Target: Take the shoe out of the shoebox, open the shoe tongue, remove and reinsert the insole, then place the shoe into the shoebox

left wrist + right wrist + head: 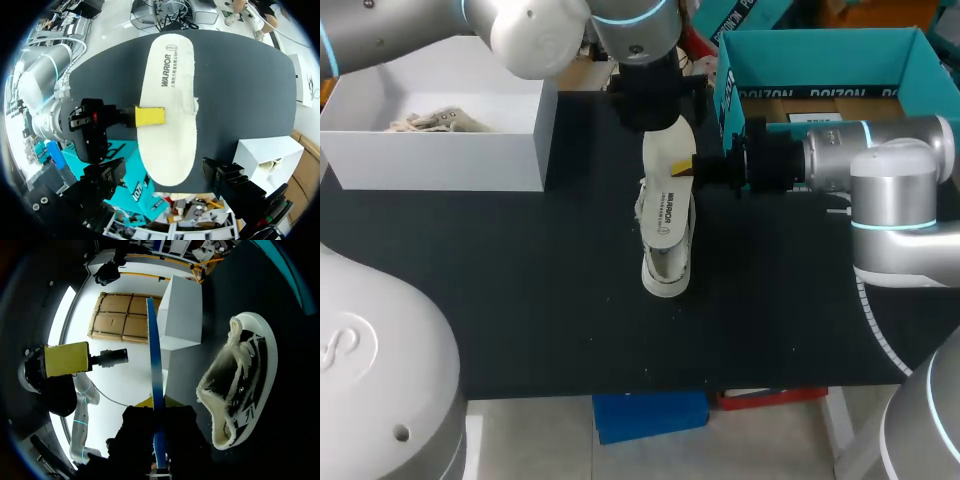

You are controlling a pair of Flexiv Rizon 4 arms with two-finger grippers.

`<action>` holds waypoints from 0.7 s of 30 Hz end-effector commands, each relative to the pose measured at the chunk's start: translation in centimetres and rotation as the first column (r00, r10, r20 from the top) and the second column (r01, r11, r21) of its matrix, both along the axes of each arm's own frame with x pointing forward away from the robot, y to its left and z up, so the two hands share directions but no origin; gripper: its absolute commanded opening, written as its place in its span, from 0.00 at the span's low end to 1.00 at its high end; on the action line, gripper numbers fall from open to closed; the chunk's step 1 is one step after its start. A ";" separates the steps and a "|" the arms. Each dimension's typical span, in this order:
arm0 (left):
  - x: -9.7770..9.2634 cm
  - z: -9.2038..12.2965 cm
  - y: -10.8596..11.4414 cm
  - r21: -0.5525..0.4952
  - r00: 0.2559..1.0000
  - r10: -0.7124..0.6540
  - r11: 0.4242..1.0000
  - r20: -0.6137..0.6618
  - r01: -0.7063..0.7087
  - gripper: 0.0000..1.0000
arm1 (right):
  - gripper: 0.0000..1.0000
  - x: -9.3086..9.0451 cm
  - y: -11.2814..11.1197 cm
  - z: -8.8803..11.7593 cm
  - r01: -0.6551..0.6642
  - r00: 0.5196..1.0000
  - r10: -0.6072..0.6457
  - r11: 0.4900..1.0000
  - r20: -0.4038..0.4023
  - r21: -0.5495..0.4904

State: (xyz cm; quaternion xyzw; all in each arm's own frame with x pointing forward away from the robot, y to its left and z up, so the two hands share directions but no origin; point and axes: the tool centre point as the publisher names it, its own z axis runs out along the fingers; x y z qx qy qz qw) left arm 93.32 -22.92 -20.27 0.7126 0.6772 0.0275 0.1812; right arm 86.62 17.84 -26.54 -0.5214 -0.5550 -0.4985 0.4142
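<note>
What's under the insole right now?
The shoe sits on the black table below the insole, which the right hand pinches. In the head view the insole covers much of the shoe.

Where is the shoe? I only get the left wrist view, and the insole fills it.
Observer: The shoe sits on the black table, below the insole.
Operator: Is it open for reinsertion?
Observer: The right wrist view shows its mouth gaping and its laces slack.
Operator: I see one yellow tip on the insole. Is there another beneath?
Observer: Yes. The right tool has the insole edge-on between its tips, with yellow on both sides.
</note>
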 end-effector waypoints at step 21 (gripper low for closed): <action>5.8 -0.6 -1.0 -0.002 1.000 0.029 1.000 0.004 -0.029 1.00 | 0.00 0.0 0.1 0.0 0.002 1.000 -0.002 1.000 -0.001 -0.002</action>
